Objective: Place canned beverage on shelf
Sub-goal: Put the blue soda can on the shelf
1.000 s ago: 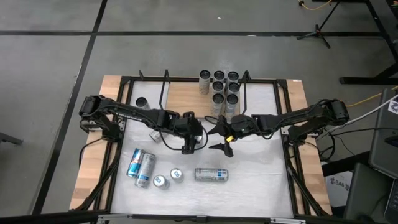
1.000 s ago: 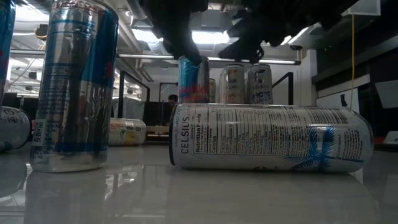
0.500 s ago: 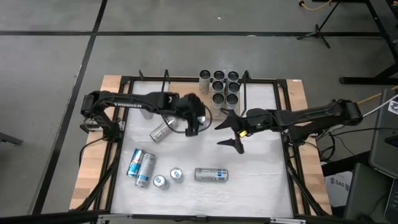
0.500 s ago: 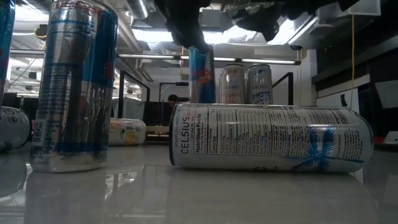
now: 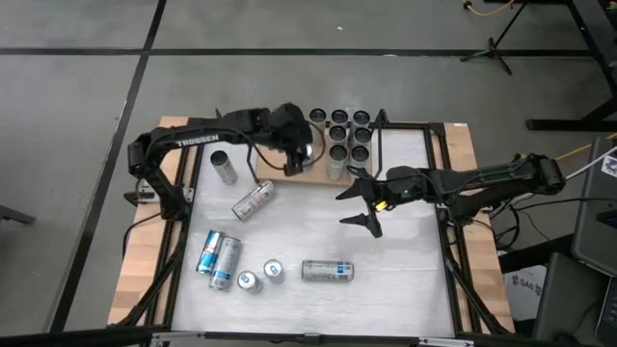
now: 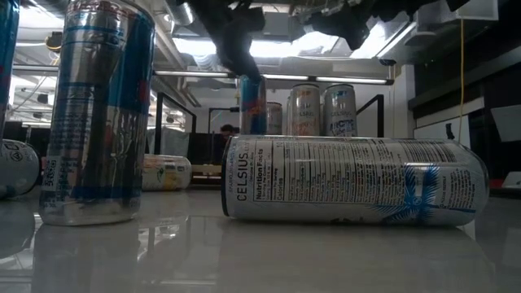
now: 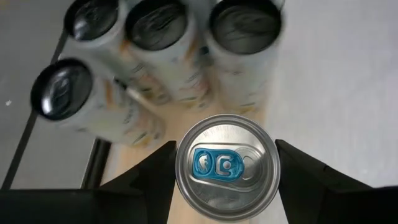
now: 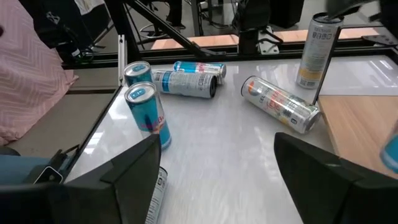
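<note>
High view: the left gripper (image 5: 296, 151) hung over the shelf (image 5: 280, 164), beside the cluster of upright cans (image 5: 342, 133); the right gripper (image 5: 362, 201) waited over the white table (image 5: 405, 270), fingers spread and holding nothing. Low view: a blue-and-silver can (image 6: 252, 106) hung upright under the left arm, behind a lying Celsius can (image 6: 350, 179). Left wrist view: both fingers (image 7: 149, 171) clasped that can's sides, above the shelf board. Right wrist view: more cans stood and lay on the table.

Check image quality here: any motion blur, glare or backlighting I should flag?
Left wrist view: the white cans standing behind are motion-smeared, while the held silver can with the blue tab stays sharp. Low view: bright ceiling lights backlight the arms into silhouettes. High view: evenly lit and sharp.
</note>
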Available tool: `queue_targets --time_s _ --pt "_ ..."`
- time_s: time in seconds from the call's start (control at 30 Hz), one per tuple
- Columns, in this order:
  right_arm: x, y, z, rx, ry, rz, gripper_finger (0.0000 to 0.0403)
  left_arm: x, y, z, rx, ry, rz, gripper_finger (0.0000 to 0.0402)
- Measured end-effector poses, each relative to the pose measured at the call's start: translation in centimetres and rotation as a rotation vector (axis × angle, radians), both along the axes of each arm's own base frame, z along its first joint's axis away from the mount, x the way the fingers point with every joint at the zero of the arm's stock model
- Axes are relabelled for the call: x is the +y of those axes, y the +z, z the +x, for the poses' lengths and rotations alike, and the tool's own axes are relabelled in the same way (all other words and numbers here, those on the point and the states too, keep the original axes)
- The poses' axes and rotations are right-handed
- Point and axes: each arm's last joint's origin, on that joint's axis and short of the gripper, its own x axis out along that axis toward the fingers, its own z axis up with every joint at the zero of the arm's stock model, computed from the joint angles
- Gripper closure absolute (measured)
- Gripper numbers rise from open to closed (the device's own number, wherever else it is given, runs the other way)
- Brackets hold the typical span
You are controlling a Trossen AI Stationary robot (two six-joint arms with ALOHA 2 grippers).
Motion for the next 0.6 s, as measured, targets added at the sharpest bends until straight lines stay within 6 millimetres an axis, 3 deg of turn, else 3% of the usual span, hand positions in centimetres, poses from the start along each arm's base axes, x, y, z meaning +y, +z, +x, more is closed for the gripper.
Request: queue_targets --time_s 0.3,0.6 --pt "0.0 0.0 0.0 -0.002 -0.001 0.000 0.0100 4.7 0.0 -2.1 0.028 0.056 0.045 0.0192" --pt "0.0 0.0 0.0 -0.004 -0.002 0.000 0.0100 8.0 0.1 -3.9 -0.008 0.093 0.019 0.0192"
